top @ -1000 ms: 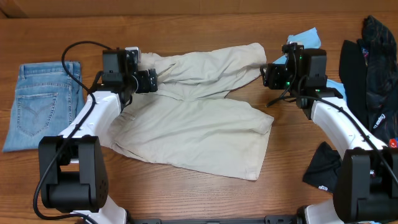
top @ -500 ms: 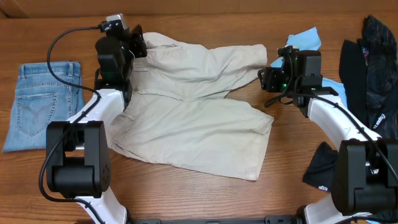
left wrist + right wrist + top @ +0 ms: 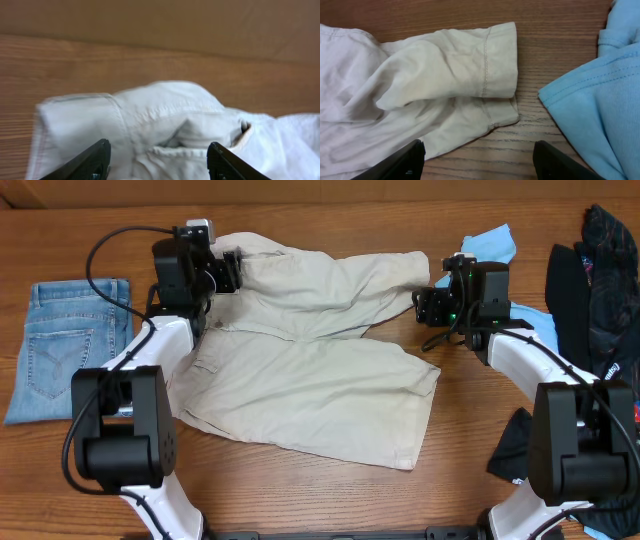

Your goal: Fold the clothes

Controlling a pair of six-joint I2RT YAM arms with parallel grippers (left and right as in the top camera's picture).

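Observation:
The pale beige shorts (image 3: 310, 370) lie spread over the middle of the table, one leg folded across the top. My left gripper (image 3: 232, 270) is open at the shorts' top left corner, its fingers (image 3: 159, 162) hovering above the bunched waistband (image 3: 165, 125). My right gripper (image 3: 425, 305) is open just right of the upper leg's hem (image 3: 495, 60), low over the wood (image 3: 480, 165), holding nothing. A light-blue shirt (image 3: 492, 242) lies behind the right arm and shows in the right wrist view (image 3: 600, 105). Black garments (image 3: 590, 280) lie at the far right.
Folded blue jeans (image 3: 65, 345) lie at the left edge. Another black garment (image 3: 520, 450) lies at the front right by the right arm's base. Bare wood runs along the front of the table.
The shorts' top left corner has been carried up and laid flatter. My left gripper now sits open at that corner. My right gripper moved lower.

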